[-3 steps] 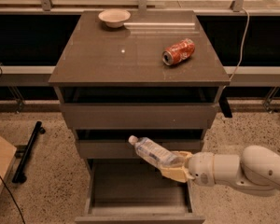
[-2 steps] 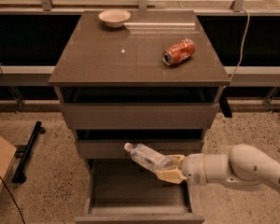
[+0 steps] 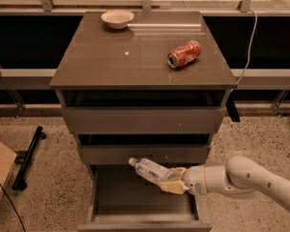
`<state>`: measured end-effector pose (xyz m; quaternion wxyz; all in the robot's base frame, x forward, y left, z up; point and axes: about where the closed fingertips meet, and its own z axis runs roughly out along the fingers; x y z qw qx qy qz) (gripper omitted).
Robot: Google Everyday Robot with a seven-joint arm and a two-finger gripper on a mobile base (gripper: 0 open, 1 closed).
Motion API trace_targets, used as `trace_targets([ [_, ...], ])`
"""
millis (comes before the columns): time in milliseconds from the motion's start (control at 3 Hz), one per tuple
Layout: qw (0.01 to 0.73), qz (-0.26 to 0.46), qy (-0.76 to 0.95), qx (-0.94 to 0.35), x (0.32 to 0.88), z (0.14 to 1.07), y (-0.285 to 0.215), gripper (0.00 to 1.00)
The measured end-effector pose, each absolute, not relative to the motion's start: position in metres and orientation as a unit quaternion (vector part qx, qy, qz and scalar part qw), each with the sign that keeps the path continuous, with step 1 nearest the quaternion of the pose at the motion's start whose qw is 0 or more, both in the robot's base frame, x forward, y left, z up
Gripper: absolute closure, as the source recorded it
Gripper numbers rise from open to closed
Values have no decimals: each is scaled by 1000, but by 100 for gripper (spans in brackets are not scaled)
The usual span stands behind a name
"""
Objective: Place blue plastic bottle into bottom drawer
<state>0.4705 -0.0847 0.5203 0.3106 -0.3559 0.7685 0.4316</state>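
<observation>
Holds clear plastic bottle (image 3: pixel 152 170) tilted in closed gripper (image 3: pixel 172 185) above open drawer (image 3: pixel 130 199); crushed red can (image 3: pixel 184 53), round bowl (image 3: pixel 117 18) on smooth top (image 3: pixel 111 66).

Tan pincer (image 3: pixel 171 182) above grey-brown bottom drawer (image 3: pixel 130 200) grips pale-blue bottle (image 3: pixel 150 169).

— is the bottom drawer (image 3: pixel 144 224) open enough to reach into?
— yes, it is pulled out, and there is room straight down between its side walls.
— what's in the way?
— the middle drawer front (image 3: pixel 145 154) sits close above the back. the gripper (image 3: pixel 172 184), clamped on the blue plastic bottle (image 3: pixel 152 170), hangs over the right half, with its arm coming in from the right.
— and on top?
— a red can (image 3: pixel 184 53) and a bowl (image 3: pixel 117 19), well apart.
</observation>
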Motion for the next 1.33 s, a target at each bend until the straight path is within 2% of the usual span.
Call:
trace_targets([
  [1000, 274, 491, 771, -299, 479, 399, -104, 100],
  [1333, 274, 493, 771, -295, 480, 393, -105, 100],
])
